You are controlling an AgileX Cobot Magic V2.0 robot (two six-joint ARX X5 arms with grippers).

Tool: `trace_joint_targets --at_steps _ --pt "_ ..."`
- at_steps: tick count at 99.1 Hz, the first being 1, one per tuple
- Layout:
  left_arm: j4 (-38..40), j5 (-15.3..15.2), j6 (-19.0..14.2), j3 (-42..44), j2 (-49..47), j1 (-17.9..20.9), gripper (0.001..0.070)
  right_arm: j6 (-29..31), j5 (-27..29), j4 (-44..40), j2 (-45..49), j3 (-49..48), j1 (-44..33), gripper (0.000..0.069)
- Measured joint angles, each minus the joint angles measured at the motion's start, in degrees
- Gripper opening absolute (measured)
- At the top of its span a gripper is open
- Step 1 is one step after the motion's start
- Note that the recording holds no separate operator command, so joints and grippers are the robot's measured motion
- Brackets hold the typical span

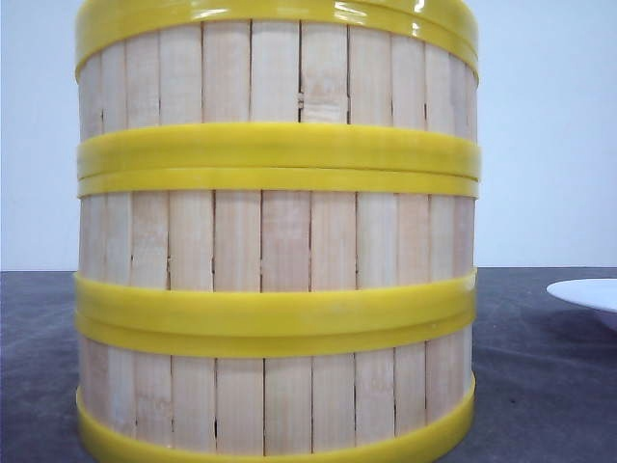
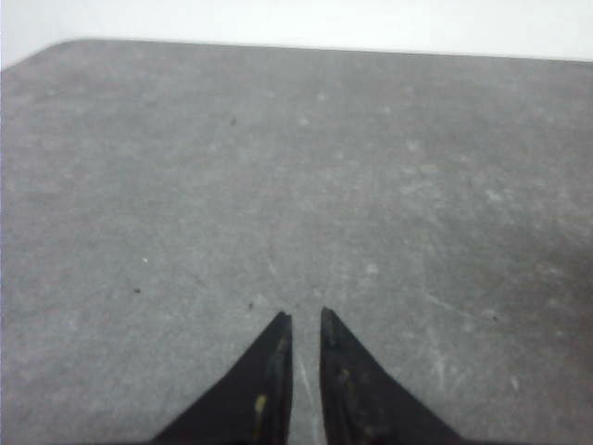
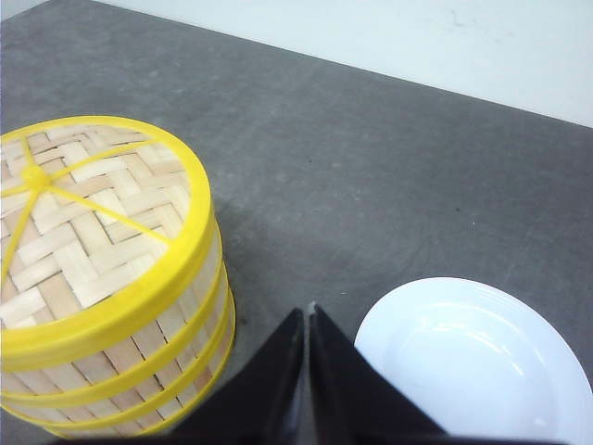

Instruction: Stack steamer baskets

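- I read the baskets as already one upright stack of three tiers with the woven lid on top; it stands on the table close in front of the front camera, so I can't place it against the table edges.
- The right gripper is the nearer tool: the stack sits just beside it, apart from its tips, with the plate on the tips' other side.
- Its jaws are pressed together and hold nothing.
- The left gripper has its tips nearly together with only a thin slit between them, nothing in it, over bare table; no basket shows in its view.
- My judgement: stacking looks finished, so any next move is pulling clear without nudging the stack.
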Motion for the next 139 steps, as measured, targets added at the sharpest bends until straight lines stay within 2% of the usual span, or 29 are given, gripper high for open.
trace_joint_targets --at_steps 139 --pt "0.4 -0.1 0.0 -0.2 -0.9 0.0 0.0028 -0.1 0.0 0.2 0.0 0.0 0.0 0.0005"
